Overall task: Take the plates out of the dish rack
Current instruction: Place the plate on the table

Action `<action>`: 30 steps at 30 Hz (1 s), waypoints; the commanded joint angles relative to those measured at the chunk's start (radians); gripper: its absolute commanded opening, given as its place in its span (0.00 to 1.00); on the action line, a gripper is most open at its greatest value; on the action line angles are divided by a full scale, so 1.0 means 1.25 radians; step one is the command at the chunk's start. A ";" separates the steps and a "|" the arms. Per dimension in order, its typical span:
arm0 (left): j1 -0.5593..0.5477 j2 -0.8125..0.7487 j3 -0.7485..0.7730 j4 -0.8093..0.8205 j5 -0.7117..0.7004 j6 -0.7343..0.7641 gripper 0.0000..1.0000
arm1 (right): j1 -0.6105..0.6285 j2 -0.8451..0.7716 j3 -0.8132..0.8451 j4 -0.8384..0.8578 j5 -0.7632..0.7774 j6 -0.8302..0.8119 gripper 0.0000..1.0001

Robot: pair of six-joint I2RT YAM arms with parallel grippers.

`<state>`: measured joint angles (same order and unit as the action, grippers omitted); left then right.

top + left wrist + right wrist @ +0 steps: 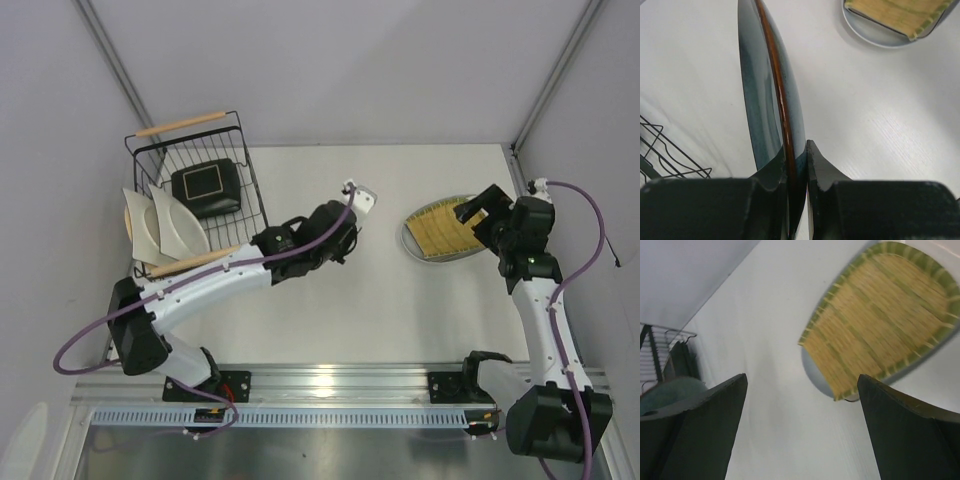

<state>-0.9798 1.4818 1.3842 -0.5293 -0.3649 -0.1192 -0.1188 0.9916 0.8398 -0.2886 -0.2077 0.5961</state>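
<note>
The left end effector (796,161) is pinched on the rim of a dark teal plate (771,100). The plate stands on edge between the fingers and reaches away from the wrist, above the bench (330,320). In the overhead view this end effector sits near the bench's centre, just off the four o'clock corner of the dish rack (250,170).

The rack stands at ten o'clock on the bench. A black-rimmed square plate (208,187) lies flat inside it. Two white plates (158,225) lean at its eight o'clock corner, and the overhead angle makes it hard to tell whether they stand fully inside the wires.

At three o'clock a mustard ribbed plate (443,228) rests on a grey oval plate (408,240). The right end effector (801,380) is spread wide and holds nothing. It hovers at the stack's two o'clock edge, and in its wrist view the mustard plate shows beyond and between the two fingers.
</note>
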 commanded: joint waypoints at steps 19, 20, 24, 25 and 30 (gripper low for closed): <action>-0.251 0.086 -0.166 0.258 -0.140 -0.025 0.00 | -0.068 -0.147 -0.286 -0.130 0.201 0.221 0.00; -0.269 0.115 -0.158 0.254 -0.161 -0.025 0.00 | -0.068 -0.138 -0.301 -0.115 0.182 0.227 0.00; -0.317 0.181 -0.138 0.241 -0.210 -0.011 0.00 | -0.068 -0.084 -0.344 -0.038 0.174 0.250 0.00; -0.330 0.196 -0.134 0.239 -0.219 -0.009 0.00 | -0.068 -0.076 -0.348 -0.027 0.174 0.252 0.00; -0.352 0.265 -0.139 0.252 -0.259 -0.003 0.00 | -0.068 -0.007 -0.363 0.081 0.127 0.261 0.00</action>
<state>-1.4128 1.7790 1.1843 -0.3012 -0.6823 -0.0864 -0.2012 0.9482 0.3901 -0.3450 -0.0113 0.8967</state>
